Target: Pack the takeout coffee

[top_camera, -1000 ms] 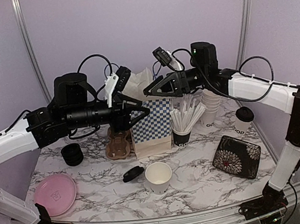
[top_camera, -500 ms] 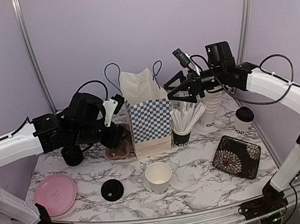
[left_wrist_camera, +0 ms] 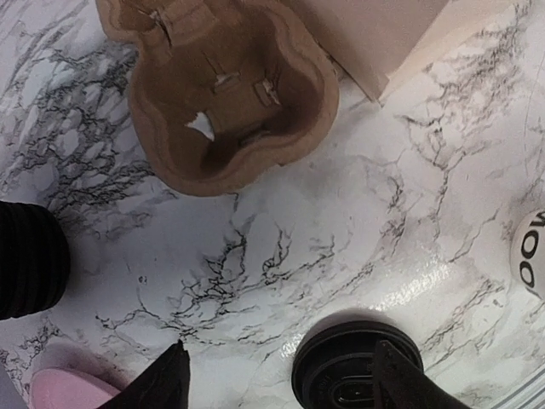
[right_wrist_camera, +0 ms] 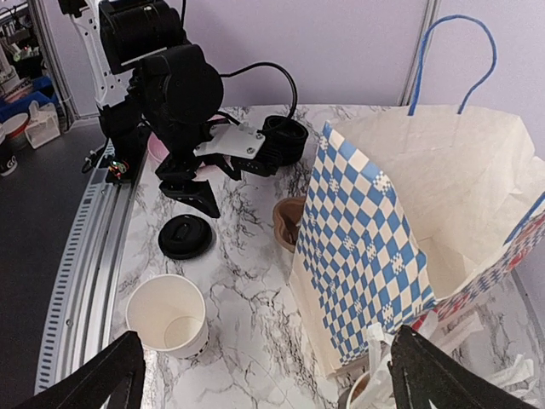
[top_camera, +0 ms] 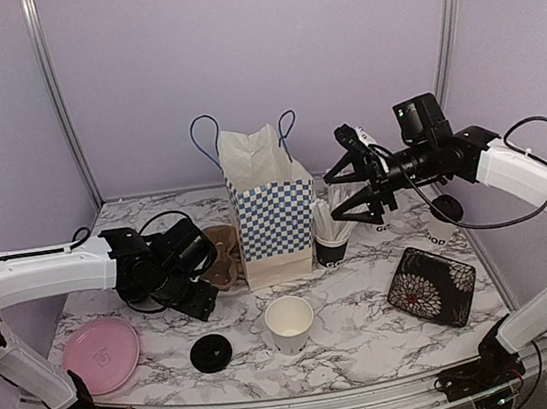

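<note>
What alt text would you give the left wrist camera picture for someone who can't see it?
The left hand hangs open above a marble table, its two dark fingertips spread apart, a black lid lying by one of them. Further off sits an empty brown cup carrier next to a paper bag; a pink plate peeks in at the bottom left.
</note>
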`<state>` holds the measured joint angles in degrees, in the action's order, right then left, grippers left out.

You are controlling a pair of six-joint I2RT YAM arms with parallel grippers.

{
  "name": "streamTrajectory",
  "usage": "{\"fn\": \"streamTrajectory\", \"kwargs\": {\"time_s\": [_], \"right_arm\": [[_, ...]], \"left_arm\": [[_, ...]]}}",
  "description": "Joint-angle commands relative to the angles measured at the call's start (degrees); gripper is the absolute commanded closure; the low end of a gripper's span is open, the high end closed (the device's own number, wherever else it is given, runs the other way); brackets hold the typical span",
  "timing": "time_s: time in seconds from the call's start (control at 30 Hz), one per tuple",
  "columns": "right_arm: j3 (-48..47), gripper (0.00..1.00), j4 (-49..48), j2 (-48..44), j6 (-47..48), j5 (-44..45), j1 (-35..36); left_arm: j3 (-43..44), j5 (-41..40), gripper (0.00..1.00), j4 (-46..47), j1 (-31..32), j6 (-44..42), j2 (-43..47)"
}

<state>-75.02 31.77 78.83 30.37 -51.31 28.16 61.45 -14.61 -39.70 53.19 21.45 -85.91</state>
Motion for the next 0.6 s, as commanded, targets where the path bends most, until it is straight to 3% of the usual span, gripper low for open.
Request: {"fn": "streamTrajectory", "kwargs": {"time_s": [0.0,0.17,0.27,0.3,0.57], "right_arm": [[4.0,0.02,3.5,-3.8,7.8,4.6,-1.1],[15.0,0.01,-4.1,-6.3,7.3,3.0,-4.6],[20.1,0.01,-8.7,-7.3,6.4,3.8,-7.0],[20.7,0.01,-9.0,-7.5,6.6,4.8,-7.4],[21.3,0.01,-9.4,-6.0,6.6,3.1,-7.9]], "left_arm": [[-2.0,5.3,0.21,-4.3,-0.1,0.7,-2.4],[-3.5,6.2,0.20,-2.5,0.7,-2.0,-3.2],[-4.0,8.5,0.02,-1.5,2.5,-3.7,-3.6],[-4.2,8.7,0.01,-1.5,3.2,-3.8,-3.7],[-5.0,10.5,0.06,-0.4,5.3,-2.3,-4.8]]}}
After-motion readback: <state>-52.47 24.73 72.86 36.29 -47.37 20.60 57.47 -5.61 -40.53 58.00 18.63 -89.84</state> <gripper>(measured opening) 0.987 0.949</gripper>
